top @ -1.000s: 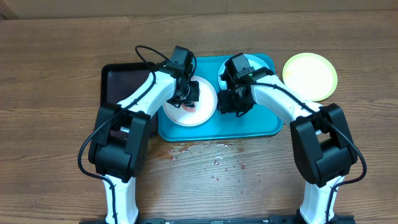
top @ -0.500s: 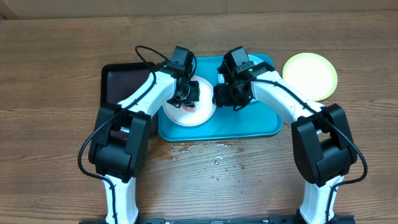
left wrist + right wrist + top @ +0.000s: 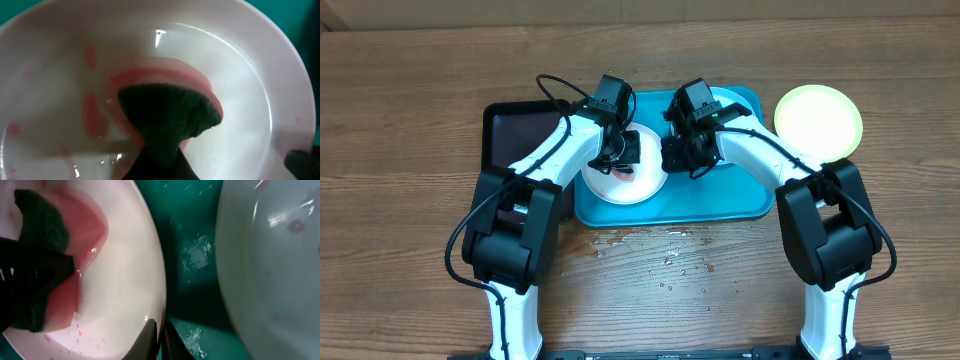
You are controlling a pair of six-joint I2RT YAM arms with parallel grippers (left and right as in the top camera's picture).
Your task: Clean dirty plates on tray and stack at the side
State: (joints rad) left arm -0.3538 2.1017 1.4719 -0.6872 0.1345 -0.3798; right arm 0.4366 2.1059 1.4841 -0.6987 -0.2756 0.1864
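The small round white plastic plate (image 3: 640,186) lies at the left end of the large turquoise rectangular plastic tray (image 3: 720,195). Red smears are on its inside. The left pincer (image 3: 623,155) is closed on a pink sponge with a dark green scrubbing face (image 3: 167,112) and presses it on the bottom of the plate, where the red is thickest. The right pincer (image 3: 160,335) is closed tight on the right rim of this plate, one finger inside and one outside, so it seems to hold the plate in place.

Just beside it, on the same tray, sits the mint green plastic plate (image 3: 270,260), with a few red spots. The yellow-green plastic plate (image 3: 818,122) rests on the wooden table (image 3: 410,120), right of the tray.

I think the wiping goes well only if the right grip is firm while the sponge circles over every smear, also near the rim, without pushing the plate off the tray.
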